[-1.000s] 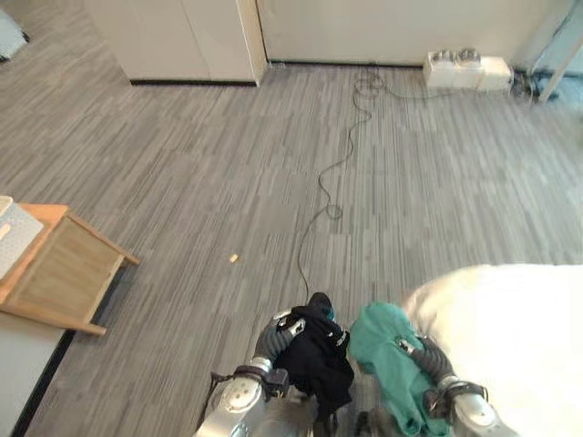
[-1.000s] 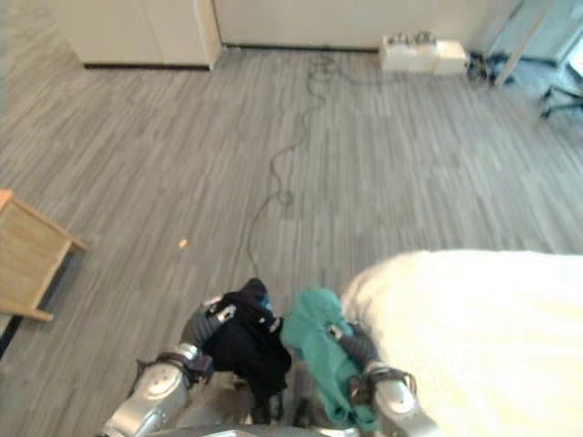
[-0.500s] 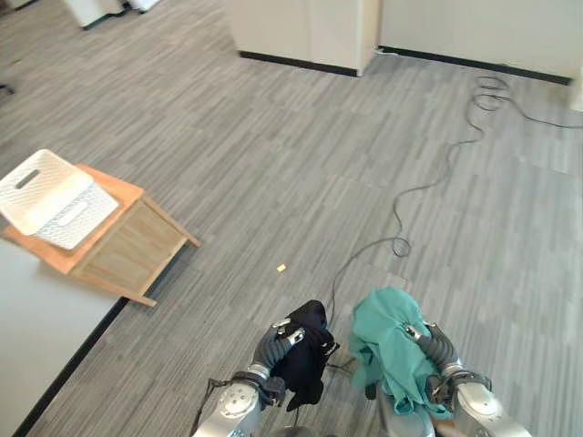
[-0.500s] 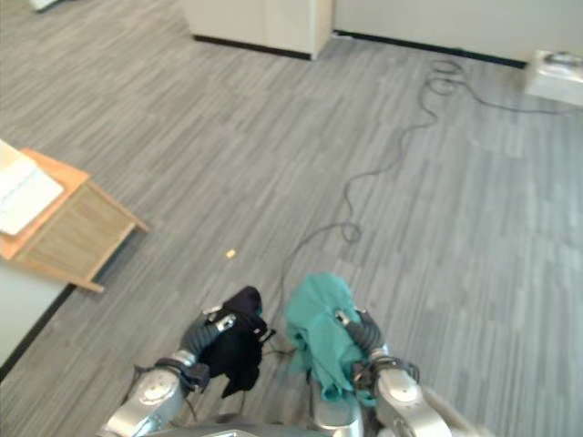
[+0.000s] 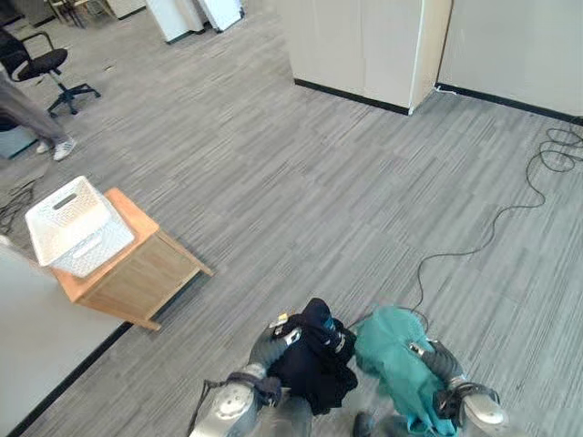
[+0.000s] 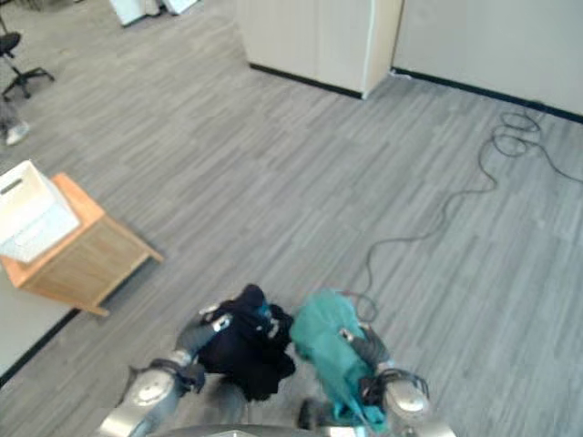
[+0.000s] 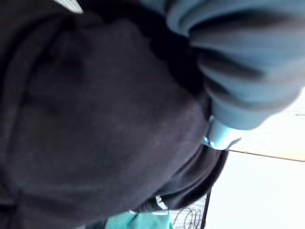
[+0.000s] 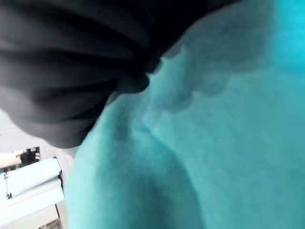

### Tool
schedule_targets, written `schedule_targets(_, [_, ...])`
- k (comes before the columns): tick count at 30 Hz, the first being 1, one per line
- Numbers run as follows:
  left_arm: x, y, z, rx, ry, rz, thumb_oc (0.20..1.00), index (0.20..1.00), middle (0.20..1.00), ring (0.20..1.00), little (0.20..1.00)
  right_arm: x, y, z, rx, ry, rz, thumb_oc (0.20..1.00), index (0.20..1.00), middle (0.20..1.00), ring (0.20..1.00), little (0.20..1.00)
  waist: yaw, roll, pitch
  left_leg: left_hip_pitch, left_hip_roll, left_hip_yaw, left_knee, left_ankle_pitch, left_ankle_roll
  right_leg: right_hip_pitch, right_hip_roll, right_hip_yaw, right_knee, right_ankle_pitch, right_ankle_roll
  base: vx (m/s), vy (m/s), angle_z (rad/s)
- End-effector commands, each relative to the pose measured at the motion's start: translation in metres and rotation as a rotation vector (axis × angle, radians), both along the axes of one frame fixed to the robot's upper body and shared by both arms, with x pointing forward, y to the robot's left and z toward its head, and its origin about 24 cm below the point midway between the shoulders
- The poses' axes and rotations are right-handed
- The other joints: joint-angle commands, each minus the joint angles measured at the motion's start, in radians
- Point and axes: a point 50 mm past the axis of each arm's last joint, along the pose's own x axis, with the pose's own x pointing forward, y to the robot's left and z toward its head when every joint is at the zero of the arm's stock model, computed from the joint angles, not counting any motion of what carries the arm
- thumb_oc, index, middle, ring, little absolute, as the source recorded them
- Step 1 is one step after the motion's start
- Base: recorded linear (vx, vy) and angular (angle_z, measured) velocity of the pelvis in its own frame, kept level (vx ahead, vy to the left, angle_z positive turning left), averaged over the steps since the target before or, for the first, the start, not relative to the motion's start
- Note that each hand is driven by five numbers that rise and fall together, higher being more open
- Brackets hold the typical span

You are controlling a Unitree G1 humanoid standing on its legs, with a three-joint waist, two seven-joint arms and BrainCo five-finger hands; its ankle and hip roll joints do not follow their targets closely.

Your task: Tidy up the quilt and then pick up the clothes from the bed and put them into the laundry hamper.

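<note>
Two hands, left hand (image 5: pixel 273 344) gripping black garment (image 5: pixel 314 364), right hand (image 5: pixel 435 360) gripping teal garment (image 5: pixel 396 369)

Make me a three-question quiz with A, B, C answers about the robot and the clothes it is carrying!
1. Where is the white basket?
A. On the wooden stand
B. On the floor by the cable
C. In a robot hand

2. What colour is the garment carried by the right robot hand?
A. Red
B. Teal
C. Yellow

3. What is the left robot hand doing?
A. Hanging free with nothing
B. Pushing the stand
C. Carrying a black garment

Answers:
1. A: the basket sits on top of the wooden stand, to the robot's left.
2. B: the teal garment is bunched over that hand.
3. C: the black garment is bunched at that hand, off the floor.
</note>
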Motion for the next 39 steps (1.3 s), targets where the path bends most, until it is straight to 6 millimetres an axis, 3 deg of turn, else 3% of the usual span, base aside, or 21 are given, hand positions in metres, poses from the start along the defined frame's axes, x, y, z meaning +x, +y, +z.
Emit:
schedule_targets(1, [0.022, -0.003, 0.036, -0.086, -0.227, 0.01, 0.2, 0.2, 0.2, 0.2, 0.2, 0.019, 0.005, 0.036, 0.026, -0.23, 0.014, 0.2, 0.2, 0.2, 0.2, 0.2, 0.005, -0.02, 0.008, 0.046, 0.093, 0.04, 0.019, 0.067, -0.067, 0.06, -0.189, -0.02, 0.004, 0.004, 0.112, 0.53, 0.252, -0.61])
schedule_targets(3, [0.022, -0.003, 0.036, -0.092, -0.227, 0.019, 0.2, 0.2, 0.2, 0.2, 0.2, 0.019, 0.004, 0.034, 0.032, -0.221, -0.01, 0.2, 0.2, 0.2, 0.2, 0.2, 0.005, -0.032, -0.009, 0.062, 0.093, 0.062, 0.058, 0.055, -0.054, 0.08, -0.207, -0.025, 0.064, 0.005, 0.128, 0.53, 0.244, -0.2])
schedule_targets(6, [0.032, -0.009, 0.045, -0.091, -0.233, 0.037, 0.2, 0.2, 0.2, 0.2, 0.2, 0.02, 0.007, 0.032, 0.064, -0.204, 0.001, 0.2, 0.2, 0.2, 0.2, 0.2, 0.033, -0.066, -0.054, 0.078, 0.006, 0.019, 0.153, 0.024, 0.016, 0.056, -0.282, -0.023, 0.422, 0.184, 0.186, 0.64, 0.35, 0.09])
schedule_targets(8, [0.033, -0.01, 0.044, -0.087, -0.196, 0.039, 0.2, 0.2, 0.2, 0.2, 0.2, 0.02, 0.013, 0.032, 0.054, -0.194, 0.033, 0.2, 0.2, 0.2, 0.2, 0.2, 0.026, -0.055, -0.061, 0.119, -0.032, -0.004, 0.162, -0.01, 0.06, -0.046, -0.314, 0.007, 0.669, 0.289, 0.206, 0.53, 0.384, 0.02])
schedule_targets(10, [0.031, -0.009, 0.037, -0.061, -0.172, 0.05, 0.2, 0.2, 0.2, 0.2, 0.2, 0.024, 0.027, 0.032, 0.064, -0.193, 0.036, 0.2, 0.2, 0.2, 0.2, 0.2, 0.025, -0.031, -0.054, 0.179, -0.046, -0.047, 0.17, -0.055, 0.089, -0.197, -0.351, 0.027, 0.761, 0.292, 0.179, 0.72, 0.263, 1.12])
schedule_targets(11, [0.027, -0.002, 0.04, -0.069, -0.182, 0.049, 0.2, 0.2, 0.2, 0.2, 0.2, 0.022, 0.028, 0.038, 0.057, -0.201, 0.015, 0.2, 0.2, 0.2, 0.2, 0.2, 0.003, -0.002, -0.026, 0.253, -0.034, -0.097, 0.164, -0.069, 0.088, -0.344, -0.29, -0.01, 0.589, 0.218, 0.112, 0.57, 0.009, 1.34])
schedule_targets(12, [0.026, -0.002, 0.04, -0.069, -0.179, 0.047, 0.2, 0.2, 0.2, 0.2, 0.2, 0.022, 0.028, 0.038, 0.057, -0.201, 0.012, 0.2, 0.2, 0.2, 0.2, 0.2, -0.002, -0.001, -0.024, 0.264, -0.035, -0.107, 0.163, -0.076, 0.087, -0.343, -0.282, -0.014, 0.561, 0.219, 0.111, 0.82, -0.159, 1.35])
schedule_targets(13, [0.023, 0.003, 0.037, -0.06, -0.164, 0.031, 0.2, 0.2, 0.2, 0.2, 0.2, 0.019, 0.021, 0.036, 0.061, -0.196, -0.004, 0.2, 0.2, 0.2, 0.2, 0.2, -0.033, -0.027, -0.016, 0.329, -0.068, -0.17, 0.167, -0.135, 0.08, -0.388, -0.251, -0.006, 0.284, 0.251, 0.116, 0.47, -0.187, 1.15])
schedule_targets(16, [0.021, 0.006, 0.031, -0.046, -0.163, 0.027, 0.2, 0.2, 0.2, 0.2, 0.2, 0.018, 0.016, 0.035, 0.066, -0.207, -0.007, 0.2, 0.2, 0.2, 0.2, 0.2, -0.065, -0.055, -0.019, 0.386, -0.083, -0.227, 0.173, -0.204, 0.069, -0.393, -0.236, 0.002, -0.03, 0.298, 0.142, 0.63, -0.211, 1.69])
schedule_targets(17, [0.021, 0.006, 0.031, -0.041, -0.169, 0.014, 0.2, 0.2, 0.2, 0.2, 0.2, 0.017, 0.014, 0.036, 0.066, -0.213, -0.021, 0.2, 0.2, 0.2, 0.2, 0.2, -0.083, -0.06, -0.017, 0.413, -0.085, -0.262, 0.187, -0.243, 0.068, -0.405, -0.222, 0.044, -0.147, 0.328, 0.16, 0.74, -0.185, 2.23])
schedule_targets(19, [0.021, 0.006, 0.031, -0.027, -0.171, -0.002, 0.2, 0.2, 0.2, 0.2, 0.2, 0.016, 0.012, 0.037, 0.067, -0.217, -0.023, 0.2, 0.2, 0.2, 0.2, 0.2, -0.103, -0.062, -0.021, 0.439, -0.081, -0.289, 0.194, -0.273, 0.064, -0.421, -0.212, 0.087, -0.173, 0.348, 0.173, 0.64, -0.185, 1.44])
schedule_targets(21, [0.017, 0.006, 0.03, 0.003, -0.166, -0.026, 0.2, 0.2, 0.2, 0.2, 0.2, 0.014, 0.006, 0.038, 0.082, -0.221, -0.054, 0.2, 0.2, 0.2, 0.2, 0.2, -0.127, -0.067, -0.034, 0.488, -0.04, -0.305, 0.222, -0.321, 0.04, -0.423, -0.2, 0.14, -0.105, 0.334, 0.179, 0.71, -0.29, 1.38])
schedule_targets(23, [0.018, 0.005, 0.029, -0.014, -0.158, 0.0, 0.2, 0.2, 0.2, 0.2, 0.2, 0.017, 0.004, 0.037, 0.083, -0.226, -0.085, 0.2, 0.2, 0.2, 0.2, 0.2, -0.132, -0.063, -0.046, 0.518, 0.014, -0.291, 0.278, -0.28, 0.01, -0.41, -0.195, 0.141, -0.036, 0.324, 0.169, 0.47, -0.228, 1.2])
schedule_targets(24, [0.019, 0.003, 0.032, -0.023, -0.165, -0.011, 0.2, 0.2, 0.2, 0.2, 0.2, 0.019, 0.003, 0.039, 0.08, -0.234, -0.084, 0.2, 0.2, 0.2, 0.2, 0.2, -0.136, -0.054, -0.046, 0.513, 0.058, -0.269, 0.343, -0.215, -0.012, -0.388, -0.18, 0.138, -0.014, 0.306, 0.156, 0.31, -0.148, 0.62])
schedule_targets(26, [0.02, 0.003, 0.035, -0.028, -0.175, -0.01, 0.2, 0.2, 0.2, 0.2, 0.2, 0.021, 0.001, 0.041, 0.07, -0.236, -0.066, 0.2, 0.2, 0.2, 0.2, 0.2, -0.139, -0.055, -0.051, 0.497, 0.084, -0.245, 0.422, -0.122, -0.034, -0.371, -0.179, 0.127, -0.008, 0.298, 0.141, 0.36, -0.212, 0.37])
schedule_targets(27, [0.025, 0.003, 0.037, -0.03, -0.171, 0.011, 0.2, 0.2, 0.2, 0.2, 0.2, 0.027, 0.0, 0.038, 0.047, -0.213, -0.026, 0.2, 0.2, 0.2, 0.2, 0.2, -0.119, -0.067, -0.04, 0.378, 0.116, -0.196, 0.686, 0.025, -0.072, -0.296, -0.176, 0.087, -0.016, 0.272, 0.088, 0.43, -0.309, 0.38])
schedule_targets(30, [0.03, 0.006, 0.037, -0.044, -0.17, 0.04, 0.2, 0.2, 0.2, 0.2, 0.2, 0.027, -0.007, 0.032, 0.044, -0.205, -0.019, 0.2, 0.2, 0.2, 0.2, 0.2, -0.104, -0.071, -0.013, 0.21, 0.176, -0.113, 0.797, 0.027, -0.083, -0.209, -0.172, 0.029, -0.024, 0.231, 0.047, 0.33, -0.186, 0.5])
schedule_targets(31, [0.032, 0.009, 0.037, -0.05, -0.174, 0.04, 0.2, 0.2, 0.2, 0.2, 0.2, 0.027, -0.01, 0.033, 0.04, -0.208, -0.017, 0.2, 0.2, 0.2, 0.2, 0.2, -0.101, -0.07, -0.006, 0.179, 0.2, -0.057, 0.749, 0.017, -0.081, -0.169, -0.179, -0.001, -0.034, 0.214, 0.045, 0.53, 0.025, 0.4])
schedule_targets(32, [0.033, 0.013, 0.039, -0.053, -0.175, 0.046, 0.2, 0.2, 0.2, 0.2, 0.2, 0.025, -0.009, 0.032, 0.033, -0.203, 0.013, 0.2, 0.2, 0.2, 0.2, 0.2, -0.079, -0.059, 0.004, 0.17, 0.144, -0.031, 0.569, -0.011, -0.066, -0.118, -0.186, -0.016, -0.039, 0.184, 0.066, 0.53, 0.11, 0.43])
schedule_targets(34, [0.031, 0.013, 0.04, -0.05, -0.175, 0.037, 0.2, 0.2, 0.2, 0.2, 0.2, 0.022, -0.008, 0.032, 0.031, -0.2, 0.017, 0.2, 0.2, 0.2, 0.2, 0.2, -0.064, -0.053, 0.007, 0.157, 0.118, -0.03, 0.439, 0.005, -0.068, -0.095, -0.178, -0.017, -0.046, 0.17, 0.077, 0.4, 0.11, 0.26])
schedule_targets(39, [0.021, 0.004, 0.038, -0.048, -0.191, -0.023, 0.2, 0.2, 0.2, 0.2, 0.2, 0.008, -0.016, 0.028, 0.03, -0.201, -0.037, 0.2, 0.2, 0.2, 0.2, 0.2, -0.017, -0.036, 0.006, 0.09, 0.117, -0.008, 0.025, 0.119, -0.095, 0.003, -0.164, -0.031, -0.055, 0.104, 0.101, 0.49, 0.155, -0.01])
